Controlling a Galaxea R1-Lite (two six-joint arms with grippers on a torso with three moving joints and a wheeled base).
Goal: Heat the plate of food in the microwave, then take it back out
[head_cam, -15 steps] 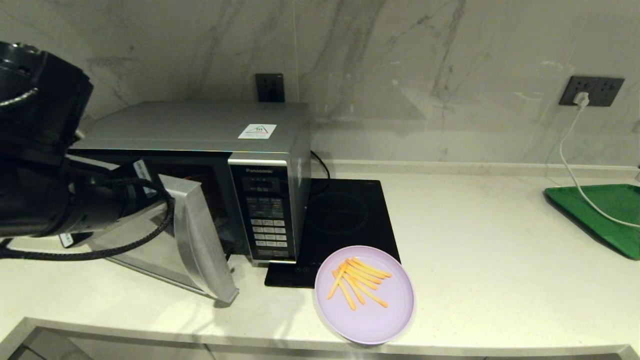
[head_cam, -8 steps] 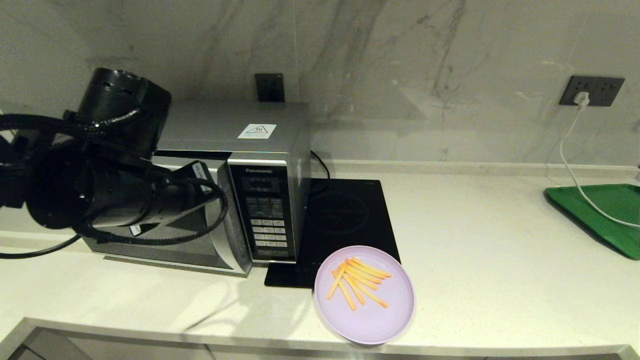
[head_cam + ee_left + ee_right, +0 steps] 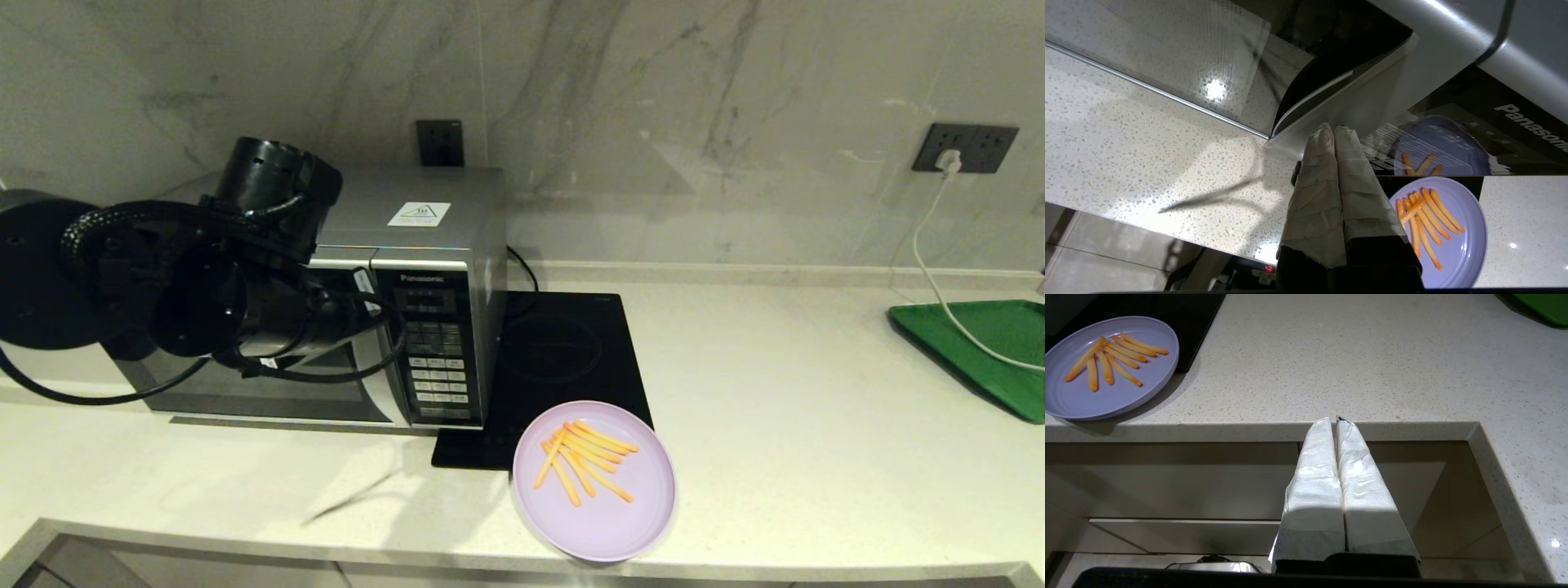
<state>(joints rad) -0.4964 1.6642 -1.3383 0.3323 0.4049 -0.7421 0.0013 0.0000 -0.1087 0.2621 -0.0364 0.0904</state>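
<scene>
The silver microwave (image 3: 424,237) stands at the back left of the counter, and its dark glass door (image 3: 269,384) lies flat against the body, or nearly so. My left gripper (image 3: 1334,128) is shut and empty, its wrapped fingertips touching the door's silver edge (image 3: 1372,102) beside the keypad panel (image 3: 437,359). The lilac plate of fries (image 3: 608,518) rests on the counter's front edge, right of the microwave, and shows too in the left wrist view (image 3: 1470,253) and the right wrist view (image 3: 1126,392). My right gripper (image 3: 1336,420) is shut, parked low in front of the counter edge.
A flat black induction hob (image 3: 563,351) lies between the microwave and the plate. A green tray (image 3: 988,343) sits at the far right, with a white cable (image 3: 927,269) running across it up to a wall socket (image 3: 967,147). Bare counter stretches between the hob and the tray.
The microwave door has swung from partly open to shut or nearly shut. My left arm moved rightward and inward with it. The plate has not moved.
</scene>
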